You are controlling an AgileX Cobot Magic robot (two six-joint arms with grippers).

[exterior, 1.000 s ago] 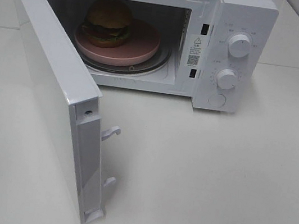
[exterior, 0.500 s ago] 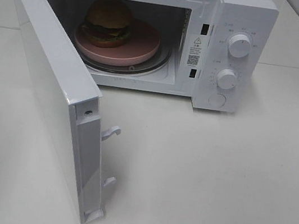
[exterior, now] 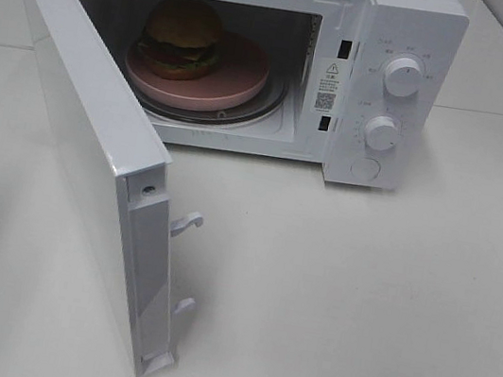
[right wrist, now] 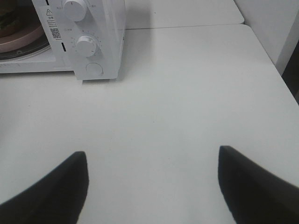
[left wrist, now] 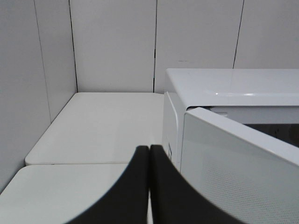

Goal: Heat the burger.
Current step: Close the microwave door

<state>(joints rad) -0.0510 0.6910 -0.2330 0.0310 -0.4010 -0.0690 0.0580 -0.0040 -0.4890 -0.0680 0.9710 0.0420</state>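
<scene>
The burger (exterior: pixel 181 37) sits on a pinkish plate (exterior: pixel 230 80) on the glass turntable inside the white microwave (exterior: pixel 402 21). The microwave door (exterior: pixel 94 154) hangs wide open, swung out toward the front left. Neither arm shows in the exterior high view. In the left wrist view my left gripper (left wrist: pixel 149 154) is shut with its black fingers pressed together and nothing between them, behind the open door (left wrist: pixel 233 163). In the right wrist view my right gripper (right wrist: pixel 152 161) stands open over bare table, off to the right of the microwave (right wrist: pixel 93 42).
Two knobs (exterior: pixel 402 75) and a round button (exterior: pixel 365 168) are on the microwave's right panel. Door latches (exterior: pixel 185 224) stick out from the door's edge. The white table (exterior: pixel 358 301) runs to walls at the back and left.
Nothing has moved in the exterior high view; the microwave, door and burger stand as before.
</scene>
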